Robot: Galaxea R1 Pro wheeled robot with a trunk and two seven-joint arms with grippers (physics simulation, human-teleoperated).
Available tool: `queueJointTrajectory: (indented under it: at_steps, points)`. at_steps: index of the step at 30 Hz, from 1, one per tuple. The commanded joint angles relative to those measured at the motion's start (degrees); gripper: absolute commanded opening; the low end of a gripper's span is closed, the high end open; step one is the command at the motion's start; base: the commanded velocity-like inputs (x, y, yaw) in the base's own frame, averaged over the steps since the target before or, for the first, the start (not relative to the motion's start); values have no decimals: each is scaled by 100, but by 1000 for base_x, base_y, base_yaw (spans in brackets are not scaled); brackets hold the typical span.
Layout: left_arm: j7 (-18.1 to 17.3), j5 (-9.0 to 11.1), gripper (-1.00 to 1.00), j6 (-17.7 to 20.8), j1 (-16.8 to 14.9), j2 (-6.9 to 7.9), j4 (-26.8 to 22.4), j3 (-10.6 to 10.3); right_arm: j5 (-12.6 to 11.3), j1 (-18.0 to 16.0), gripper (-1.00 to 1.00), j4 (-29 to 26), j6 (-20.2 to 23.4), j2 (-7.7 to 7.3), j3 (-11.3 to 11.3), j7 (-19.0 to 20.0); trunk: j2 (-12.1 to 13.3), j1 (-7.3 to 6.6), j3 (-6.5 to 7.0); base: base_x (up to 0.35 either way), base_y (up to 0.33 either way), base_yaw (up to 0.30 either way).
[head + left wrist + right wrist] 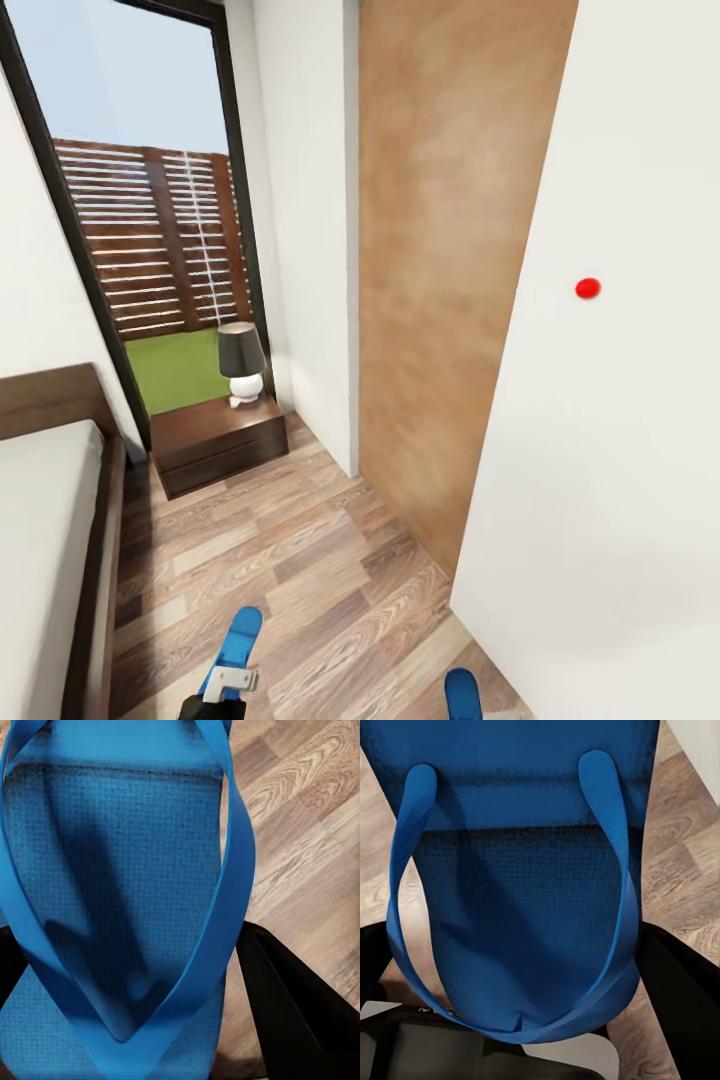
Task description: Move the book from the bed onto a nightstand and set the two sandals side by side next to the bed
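Sandals are being carried over the wooden floor (330, 560) beside the bed (40, 540), one (237, 645) clamped in the left claw (232, 684), the other (462, 693) seemingly in the right claw (521, 1050), probably for placing as a pair.

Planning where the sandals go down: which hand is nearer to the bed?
Left. The left hand, with a blue sandal, is close beside the bed's wooden edge. The right hand's sandal is further off, by the white wall.

No text, label or number can be read anywhere.
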Motion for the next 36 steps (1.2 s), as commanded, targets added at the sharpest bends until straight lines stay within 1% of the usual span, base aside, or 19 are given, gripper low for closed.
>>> queueJointTrajectory:
  at_steps: [1,7,19,30,36]
  points:
    - [-10,48,-100,-15,-6,1,4,-47,-68,-6,-100,5,-21,-4,41,14,-11,6,-10,299,39,21]
    - [-10,49,-100,-15,-6,-4,4,-47,-65,-6,-100,7,-21,-4,42,13,-11,6,2,226,15,66]
    - [-10,46,-100,-15,-6,-5,4,-47,-65,-6,-100,3,-21,-4,42,12,-11,6,30,123,1,184]
    - [-10,41,-100,-15,-6,-4,4,-47,-65,-6,-100,2,-21,-4,42,7,-11,6,32,309,0,22]
    - [-10,46,-100,-15,-6,-4,4,-47,-65,-6,-100,5,-21,-4,44,7,-11,6,32,220,0,148]
